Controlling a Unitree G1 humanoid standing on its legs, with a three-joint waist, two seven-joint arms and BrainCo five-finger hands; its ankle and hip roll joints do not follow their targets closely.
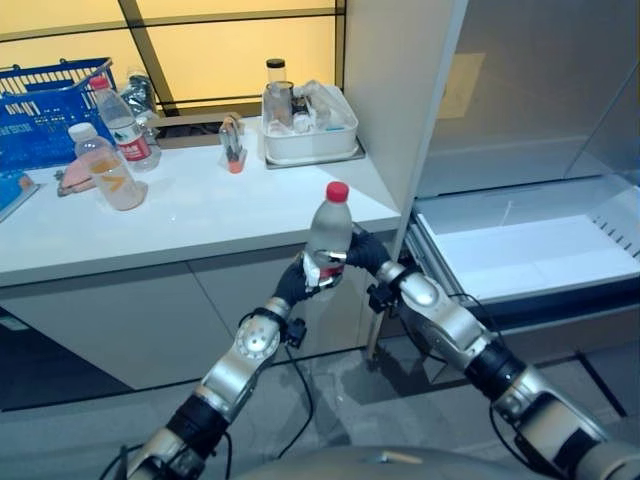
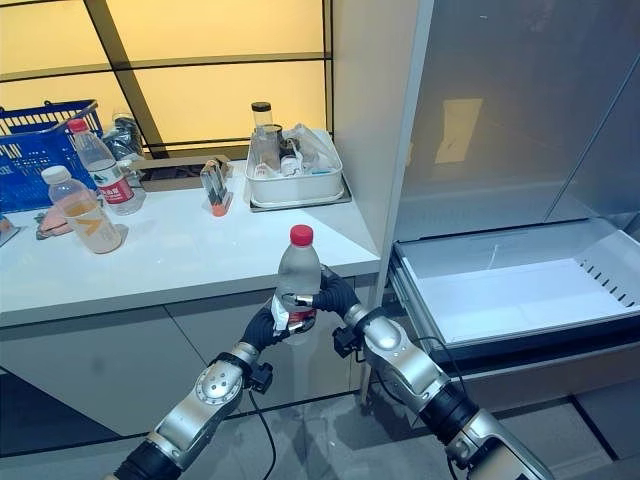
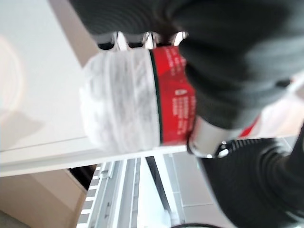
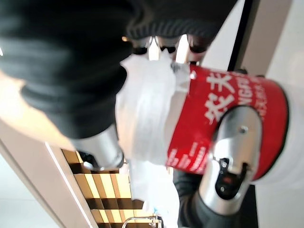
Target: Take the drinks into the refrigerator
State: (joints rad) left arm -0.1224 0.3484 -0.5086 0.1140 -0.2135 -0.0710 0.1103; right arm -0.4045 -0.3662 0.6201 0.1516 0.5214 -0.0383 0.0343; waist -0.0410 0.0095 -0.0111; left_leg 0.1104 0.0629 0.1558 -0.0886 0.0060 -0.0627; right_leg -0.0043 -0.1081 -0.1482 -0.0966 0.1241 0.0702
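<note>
Centre frame, the water bottle (image 1: 328, 235) stands upright, red cap up, clasped low on its label by both the left hand (image 1: 297, 282) and the right hand (image 1: 362, 250), fingers curled round it. The open refrigerator drawer (image 1: 520, 255) lies to its right, on the right hand's side.

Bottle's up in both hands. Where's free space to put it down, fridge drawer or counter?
Both the left hand and right hand hold the water bottle. The white fridge drawer looks bare. The counter is free between the two bottles and the white tray. It is crowded at the back left by the blue basket.
</note>
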